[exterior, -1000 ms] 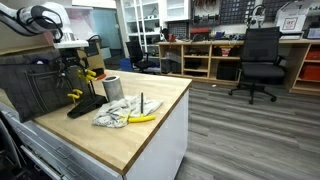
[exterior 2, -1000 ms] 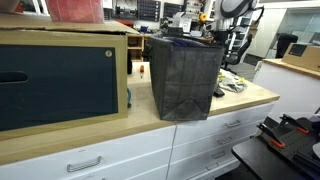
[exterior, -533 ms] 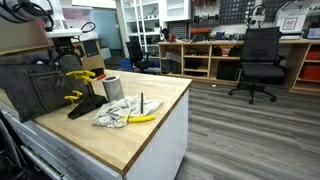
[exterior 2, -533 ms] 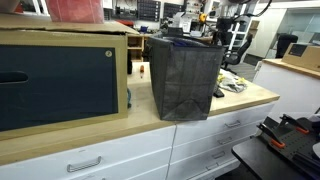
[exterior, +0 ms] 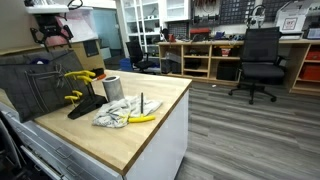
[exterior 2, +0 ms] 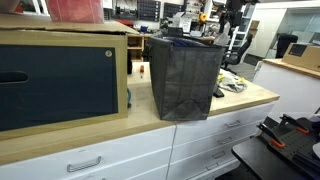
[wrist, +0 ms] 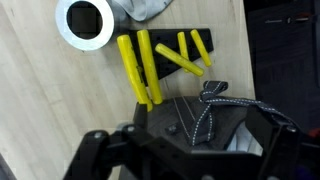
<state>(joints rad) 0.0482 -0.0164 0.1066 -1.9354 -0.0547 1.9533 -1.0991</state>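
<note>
The yellow-pronged stand (wrist: pixel 140 65) sits on its black base right beside the dark fabric bin (exterior: pixel 35 88), on the side facing the metal cup (exterior: pixel 112 88). From the wrist view I only get the cup's white rim (wrist: pixel 84 20) beyond the stand, and the grey cloth (wrist: pixel 150 8) is cut off at the top edge. In an exterior view the bin (exterior 2: pixel 185 75) hides the stand almost completely. My gripper (exterior: pixel 52 35) hangs high above the bin's near rim, pointing straight down. The wrist cam shows its fingers as dark blurry shapes at the bottom, spread wide apart with nothing between them but the bin's grey cord handle (wrist: pixel 208 108) below.
</note>
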